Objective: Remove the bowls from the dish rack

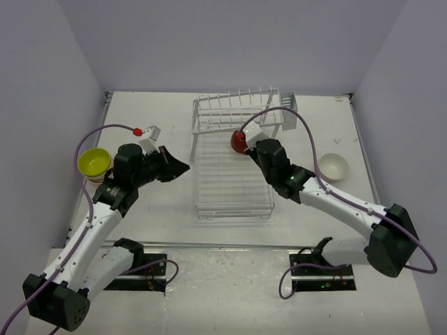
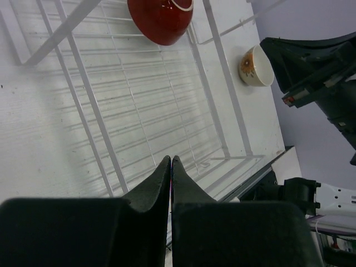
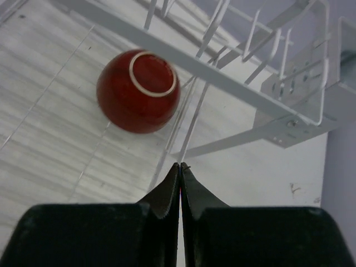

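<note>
1. The dark red bowl (image 3: 138,92) lies inside the dish rack (image 1: 230,199), on the flat grid tray just below the raised tine row, at about 1 o'clock from the tray's centre. Its white foot ring faces the right wrist camera.
2. I read the right gripper (image 3: 179,165) as fully closed, fingertips pressed together and holding nothing. It hovers just beside the red bowl, at the bowl's 5 o'clock, not touching it.
3. The left gripper (image 2: 171,161) is likewise pinched closed and empty. It points at the rack's left edge from 9 o'clock.
4. The lime-yellow bowl (image 1: 94,162) stands on other bowls at 9 o'clock from the rack, beyond the left arm.
5. A cream bowl (image 1: 334,166) stands upright on the table at 3 o'clock, well apart from the rack.
</note>
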{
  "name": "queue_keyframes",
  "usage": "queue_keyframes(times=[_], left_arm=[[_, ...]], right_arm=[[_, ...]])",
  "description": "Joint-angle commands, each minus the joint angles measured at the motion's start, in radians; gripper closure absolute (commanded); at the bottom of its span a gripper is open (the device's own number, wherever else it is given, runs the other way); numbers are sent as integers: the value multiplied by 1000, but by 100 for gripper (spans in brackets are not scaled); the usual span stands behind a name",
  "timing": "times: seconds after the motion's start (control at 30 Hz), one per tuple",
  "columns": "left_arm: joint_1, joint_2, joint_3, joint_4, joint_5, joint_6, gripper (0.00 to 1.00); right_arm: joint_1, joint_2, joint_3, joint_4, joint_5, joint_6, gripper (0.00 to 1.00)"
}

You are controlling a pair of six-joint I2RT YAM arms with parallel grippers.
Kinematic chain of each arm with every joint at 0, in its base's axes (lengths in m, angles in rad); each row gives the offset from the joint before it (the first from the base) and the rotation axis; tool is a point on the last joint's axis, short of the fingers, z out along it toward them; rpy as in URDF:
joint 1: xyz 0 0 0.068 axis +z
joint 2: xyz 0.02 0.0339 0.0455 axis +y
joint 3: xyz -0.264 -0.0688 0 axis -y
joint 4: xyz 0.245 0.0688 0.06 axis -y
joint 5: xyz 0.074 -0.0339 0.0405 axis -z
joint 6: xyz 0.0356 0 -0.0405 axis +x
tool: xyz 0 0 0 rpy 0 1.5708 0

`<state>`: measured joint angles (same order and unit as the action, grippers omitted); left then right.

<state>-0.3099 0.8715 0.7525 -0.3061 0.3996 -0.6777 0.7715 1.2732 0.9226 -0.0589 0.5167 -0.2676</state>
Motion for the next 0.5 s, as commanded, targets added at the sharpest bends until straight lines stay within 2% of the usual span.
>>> queue_keyframes(times=[0.0,0.1,0.17,0.23,0.37,0.47], left_arm=[[3,-37,-18,68,-48,-16,100],[3,-46,-44,84,-70,-25,100],[3,-58,-86,134,-61,-55,100],[3,-54,-116,163,-54,-65,100],[3,-42,-131,170,-64,-43,100],[6,-49,-151,185,-71,-40,100]], right_arm=[[2,73,-50,335,143,-175,100],[-1,190,-96,576,178,-364,100],[-1,247,-99,637,178,-448,100],[-1,310,-97,705,187,-475,100],[0,333,-126,798,190,-501,100],[2,328,-142,801,181,-499,100]])
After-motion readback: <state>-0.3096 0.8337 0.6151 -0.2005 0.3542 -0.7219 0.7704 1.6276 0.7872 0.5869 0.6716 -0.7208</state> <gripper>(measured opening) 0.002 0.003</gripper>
